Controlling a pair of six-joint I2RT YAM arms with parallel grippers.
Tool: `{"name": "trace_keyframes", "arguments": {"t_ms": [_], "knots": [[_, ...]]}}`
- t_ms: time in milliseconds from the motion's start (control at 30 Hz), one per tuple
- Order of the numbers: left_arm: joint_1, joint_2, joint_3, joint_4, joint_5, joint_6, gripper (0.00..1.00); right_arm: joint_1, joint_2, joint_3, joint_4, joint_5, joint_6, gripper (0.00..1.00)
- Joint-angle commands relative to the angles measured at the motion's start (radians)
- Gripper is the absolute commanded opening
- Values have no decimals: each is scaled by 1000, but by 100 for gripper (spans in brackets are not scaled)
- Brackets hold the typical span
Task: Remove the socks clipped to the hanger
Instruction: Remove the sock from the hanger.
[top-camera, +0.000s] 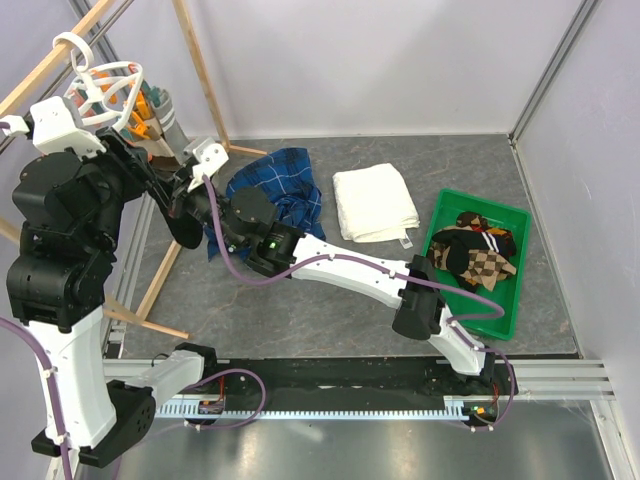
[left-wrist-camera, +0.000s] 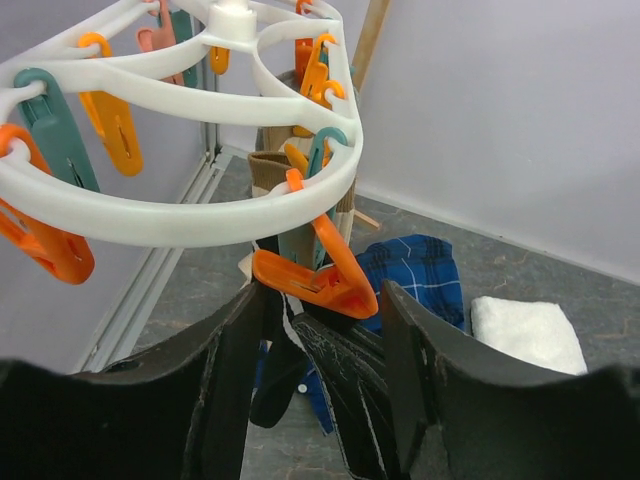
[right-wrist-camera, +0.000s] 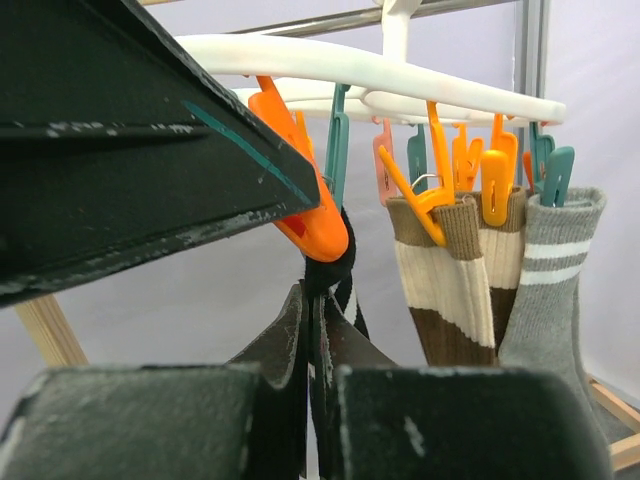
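Top external view: a green bin (top-camera: 485, 201) at the right holds a heap of checkered and black socks (top-camera: 480, 255). At the far left the white hanger (top-camera: 105, 85) hangs on a wooden rack (top-camera: 200, 70). The left gripper (left-wrist-camera: 325, 292) is open around an orange clothespin (left-wrist-camera: 315, 282). Below it, the right gripper (right-wrist-camera: 312, 335) pinches a black sock (right-wrist-camera: 335, 285), with striped socks (right-wrist-camera: 455, 290) clipped just to the right.

The white round hanger (left-wrist-camera: 200, 215) hangs at the far left, ringed with orange and teal pins. An orange clothespin (left-wrist-camera: 315, 280) on its near rim bites the cuff of a black sock (right-wrist-camera: 330, 275), which dangles straight down. Beside it hang a beige-and-brown striped sock (right-wrist-camera: 455, 285) and a grey sock (right-wrist-camera: 555, 300), both clipped upright. More socks, argyle and black (top-camera: 478, 255), lie heaped in the green tray (top-camera: 522, 262) at the right.
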Motion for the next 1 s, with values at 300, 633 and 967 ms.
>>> {"name": "trace_keyframes", "arguments": {"t_ms": [300, 633, 967], "knots": [[-3, 11, 17, 8, -23, -47, 43, -1, -77, -15, 29, -7, -6, 0], [-3, -35, 62, 6, -23, -12, 31, -18, -86, -21, 18, 44, 29, 0], [-3, -112, -61, 14, -133, 29, 44, -29, -92, -17, 29, -33, 58, 0]]}}
